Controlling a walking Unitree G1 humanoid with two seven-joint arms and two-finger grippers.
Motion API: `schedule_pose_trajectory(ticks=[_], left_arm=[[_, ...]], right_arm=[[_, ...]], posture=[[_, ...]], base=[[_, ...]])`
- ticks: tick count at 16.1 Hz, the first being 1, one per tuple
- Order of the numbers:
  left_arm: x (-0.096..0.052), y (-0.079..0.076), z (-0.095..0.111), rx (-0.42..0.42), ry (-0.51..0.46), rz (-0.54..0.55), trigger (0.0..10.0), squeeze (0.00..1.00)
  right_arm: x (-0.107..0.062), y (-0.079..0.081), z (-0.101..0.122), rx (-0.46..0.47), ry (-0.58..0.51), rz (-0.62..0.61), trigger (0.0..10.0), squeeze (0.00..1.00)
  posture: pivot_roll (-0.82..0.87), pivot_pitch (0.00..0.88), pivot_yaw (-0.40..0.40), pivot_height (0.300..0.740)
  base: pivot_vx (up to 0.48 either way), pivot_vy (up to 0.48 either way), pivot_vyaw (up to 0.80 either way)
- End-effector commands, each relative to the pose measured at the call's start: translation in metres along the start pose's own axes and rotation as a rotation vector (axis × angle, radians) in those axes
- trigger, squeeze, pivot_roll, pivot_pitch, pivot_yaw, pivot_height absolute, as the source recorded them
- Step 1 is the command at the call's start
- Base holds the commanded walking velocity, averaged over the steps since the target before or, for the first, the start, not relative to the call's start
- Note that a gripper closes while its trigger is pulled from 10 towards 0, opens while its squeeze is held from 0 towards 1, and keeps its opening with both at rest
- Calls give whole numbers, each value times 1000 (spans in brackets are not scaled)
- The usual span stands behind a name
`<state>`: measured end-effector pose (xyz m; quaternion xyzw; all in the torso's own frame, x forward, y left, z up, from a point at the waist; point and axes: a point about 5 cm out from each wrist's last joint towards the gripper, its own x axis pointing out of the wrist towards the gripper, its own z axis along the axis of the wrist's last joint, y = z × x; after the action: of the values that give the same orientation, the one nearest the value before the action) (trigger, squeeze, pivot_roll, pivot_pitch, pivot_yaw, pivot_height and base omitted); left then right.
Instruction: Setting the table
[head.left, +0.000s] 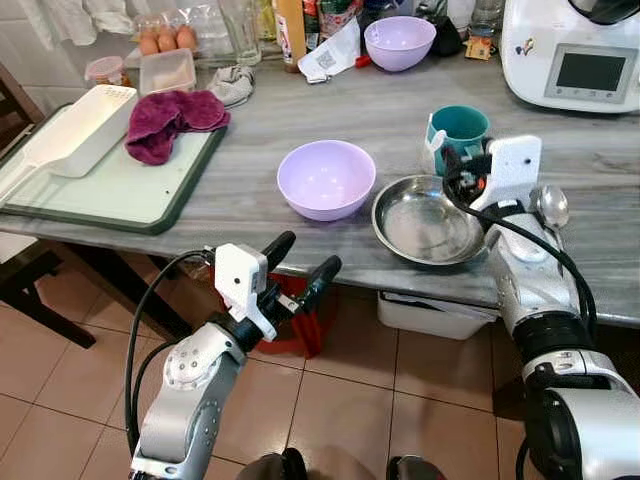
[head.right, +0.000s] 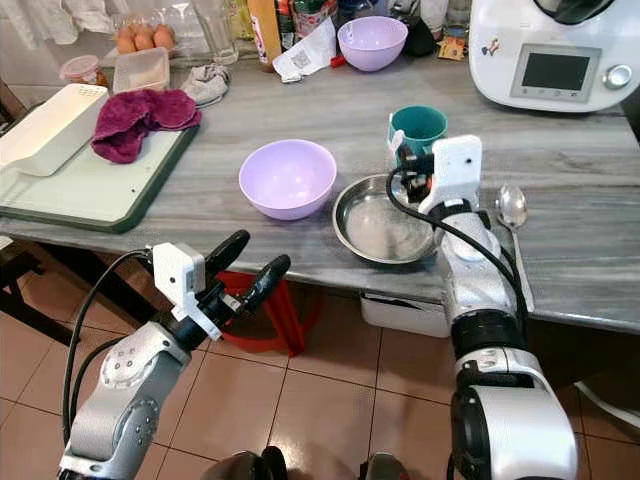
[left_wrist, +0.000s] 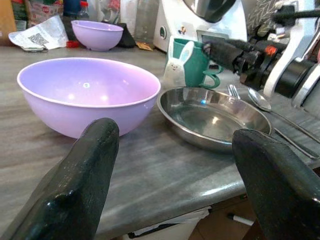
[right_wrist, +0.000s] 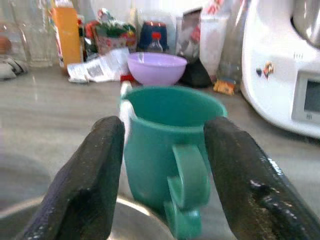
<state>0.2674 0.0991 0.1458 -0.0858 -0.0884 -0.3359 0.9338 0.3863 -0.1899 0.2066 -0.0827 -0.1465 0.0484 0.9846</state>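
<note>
Grey table (head.left: 300, 130): lilac bowl (head.left: 326, 178) near front edge, steel plate (head.left: 428, 220) just beside it, teal mug (head.left: 459, 132) behind plate, spoon (head.left: 551, 208) to the right.
Right hand (right_wrist: 162, 165): fingers apart, flanking the mug.
Left hand (head.left: 298, 268): fingers apart, off the table edge, before the bowl.

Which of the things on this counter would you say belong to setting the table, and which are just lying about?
For the table: lilac bowl, steel dish, teal mug in front of the open right gripper, spoon, second lilac bowl. The left gripper hangs open just off the counter edge.

Lying about: maroon cloth, white tray, eggs, kitchen machine.
</note>
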Motion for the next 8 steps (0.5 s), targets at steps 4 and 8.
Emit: schedule_pose_trajectory(ticks=[4,8], left_arm=[[-2,6,-3,7,11,9,10000,0],[-1,7,-4,9,12,6,10000,0]], right_arm=[[-8,10,0,17,-36,6,10000,1000],[-14,15,-2,6,-39,18,10000,1000]], posture=[[-91,140,102,740],[-92,138,103,740]], base=[[0,0,0],[0,0,0]])
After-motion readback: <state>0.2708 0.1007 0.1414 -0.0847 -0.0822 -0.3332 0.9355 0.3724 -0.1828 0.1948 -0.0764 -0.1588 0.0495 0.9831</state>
